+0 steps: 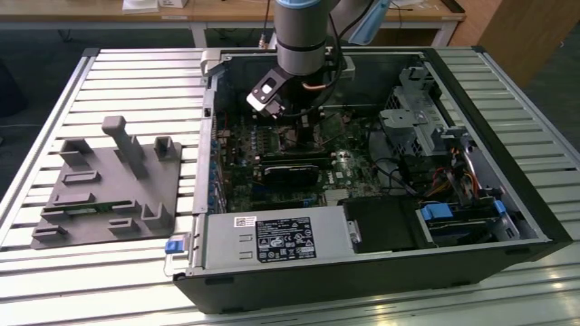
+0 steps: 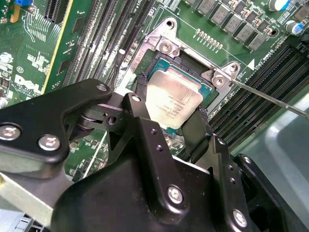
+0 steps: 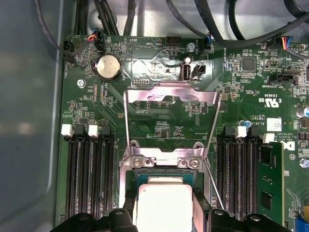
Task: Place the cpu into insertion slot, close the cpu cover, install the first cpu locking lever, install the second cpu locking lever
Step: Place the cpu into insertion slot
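The gripper (image 2: 172, 96) is clenched on the cpu (image 2: 175, 107), with a black finger (image 2: 141, 89) pressed against each of two opposite edges. The chip is square, so it has no long axis; it lies flat between the fingertips with its grey metal top facing back toward the wrist and its edges lined up with the insertion slot (image 2: 179, 68) directly beneath it, though whether it is seated cannot be told. Just past the fingertips the cpu cover (image 3: 169, 89) is swung open, and a thin lever (image 3: 213, 183) runs beside one finger.
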You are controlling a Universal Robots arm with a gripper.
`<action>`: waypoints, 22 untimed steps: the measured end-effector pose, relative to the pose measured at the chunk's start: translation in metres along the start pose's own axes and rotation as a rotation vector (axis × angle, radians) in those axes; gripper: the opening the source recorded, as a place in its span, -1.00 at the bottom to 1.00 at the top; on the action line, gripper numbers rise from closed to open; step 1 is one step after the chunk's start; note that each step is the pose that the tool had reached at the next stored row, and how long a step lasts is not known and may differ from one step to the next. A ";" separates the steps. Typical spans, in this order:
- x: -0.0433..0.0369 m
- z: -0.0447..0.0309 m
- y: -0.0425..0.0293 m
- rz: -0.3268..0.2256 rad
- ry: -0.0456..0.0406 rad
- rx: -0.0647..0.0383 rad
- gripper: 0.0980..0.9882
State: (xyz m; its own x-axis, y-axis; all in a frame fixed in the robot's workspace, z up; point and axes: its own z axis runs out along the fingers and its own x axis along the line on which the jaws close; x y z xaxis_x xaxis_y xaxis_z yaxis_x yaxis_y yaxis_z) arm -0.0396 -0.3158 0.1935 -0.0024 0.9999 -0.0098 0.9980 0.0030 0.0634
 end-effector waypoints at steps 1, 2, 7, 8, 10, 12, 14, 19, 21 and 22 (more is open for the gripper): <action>0.0002 0.0003 0.0000 0.000 -0.0005 0.000 -0.01; 0.0002 0.0003 0.0000 0.000 -0.0005 0.000 -0.01; 0.0003 0.0004 0.0000 0.000 -0.0005 0.000 -0.01; 0.0003 0.0004 0.0000 0.000 -0.0004 0.000 -0.01; 0.0004 0.0005 0.0000 0.000 -0.0004 0.000 -0.01; 0.0003 0.0005 0.0002 0.000 -0.0004 0.000 -0.01; 0.0004 0.0005 0.0005 0.000 -0.0004 0.000 -0.01; 0.0005 0.0006 0.0007 0.000 0.0000 0.000 0.01; 0.0005 0.0006 0.0007 0.000 -0.0002 0.000 0.15; 0.0005 0.0006 0.0007 0.000 -0.0003 0.000 0.15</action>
State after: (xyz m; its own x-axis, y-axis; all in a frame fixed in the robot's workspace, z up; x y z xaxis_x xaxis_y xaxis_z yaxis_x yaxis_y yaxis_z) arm -0.0389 -0.3153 0.1930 -0.0024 0.9999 -0.0101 0.9980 0.0030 0.0635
